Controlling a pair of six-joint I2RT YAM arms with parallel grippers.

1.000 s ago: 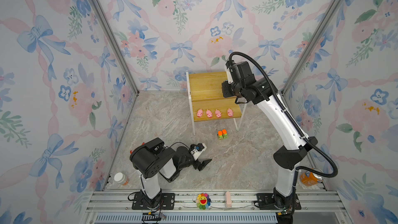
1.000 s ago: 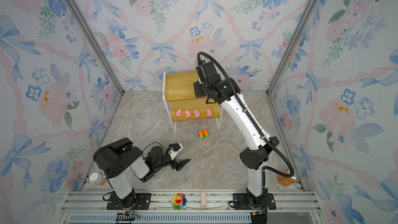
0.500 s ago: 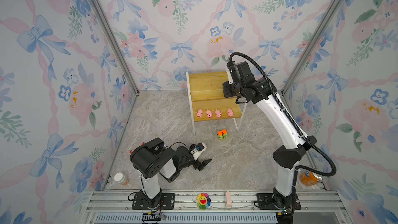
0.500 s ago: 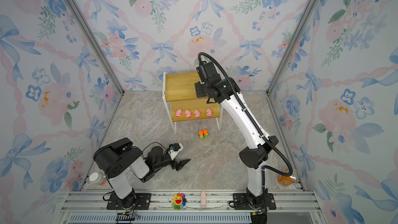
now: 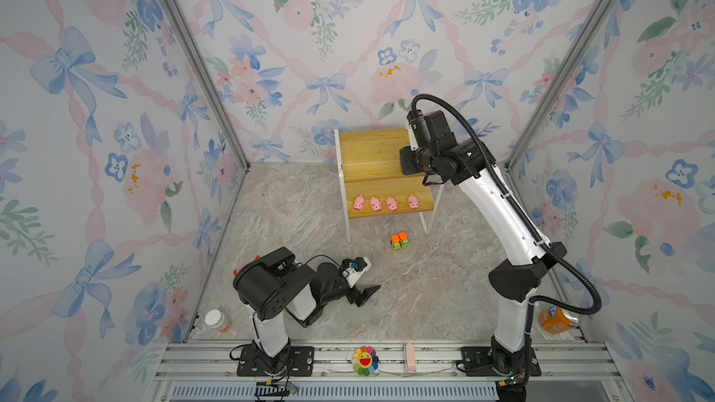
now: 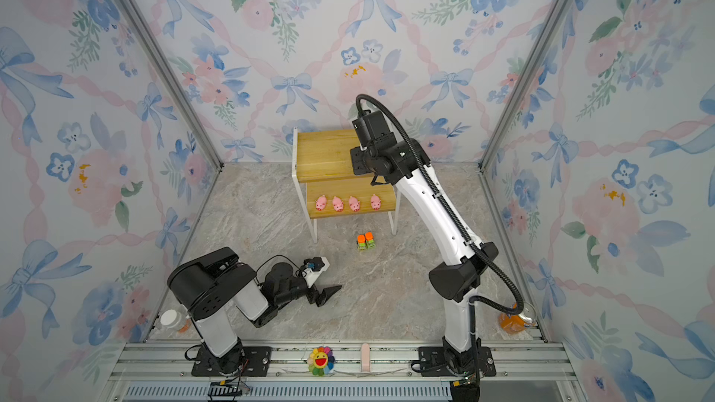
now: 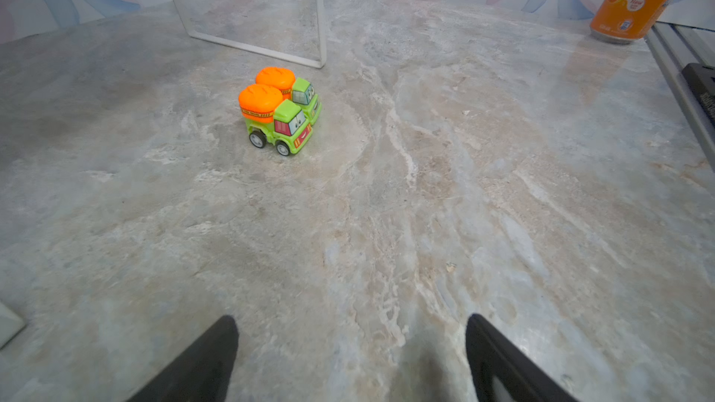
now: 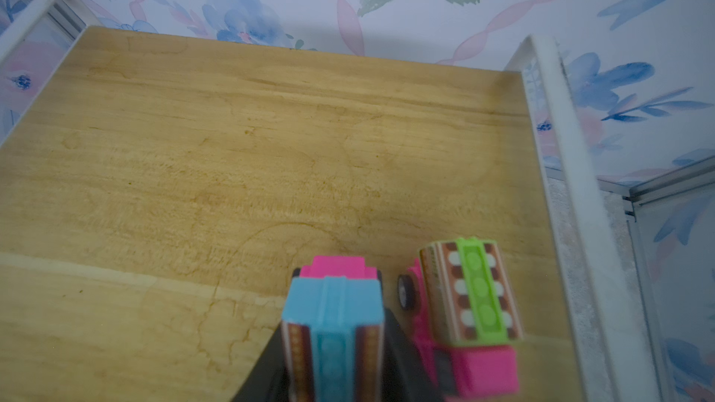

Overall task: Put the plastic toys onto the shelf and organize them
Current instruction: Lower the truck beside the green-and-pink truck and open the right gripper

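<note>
A: Shelf?
B: Shelf (image 5: 371, 148), centre frame in both top views. Four pigs (image 5: 375, 203) on the lower board. Blue-topped truck (image 8: 332, 326) and green-topped truck (image 8: 476, 295) on the upper board. Green trucks (image 5: 399, 242) on the floor (image 5: 309, 206) just below.
A: Arms?
B: Right arm reaches over the upper board. Right gripper (image 8: 334, 346) has its fingers (image 8: 263, 373) flanking the blue-topped truck; can't tell if pinching. Left gripper (image 7: 350, 319) sits low at lower left, spread wide, empty.

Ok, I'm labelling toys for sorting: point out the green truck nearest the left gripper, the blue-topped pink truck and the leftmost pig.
nearest green truck (image 7: 278, 125): left wrist view, green body.
blue-topped pink truck (image 8: 332, 326): right wrist view, blue top.
leftmost pig (image 5: 358, 203): a top view, its back.
</note>
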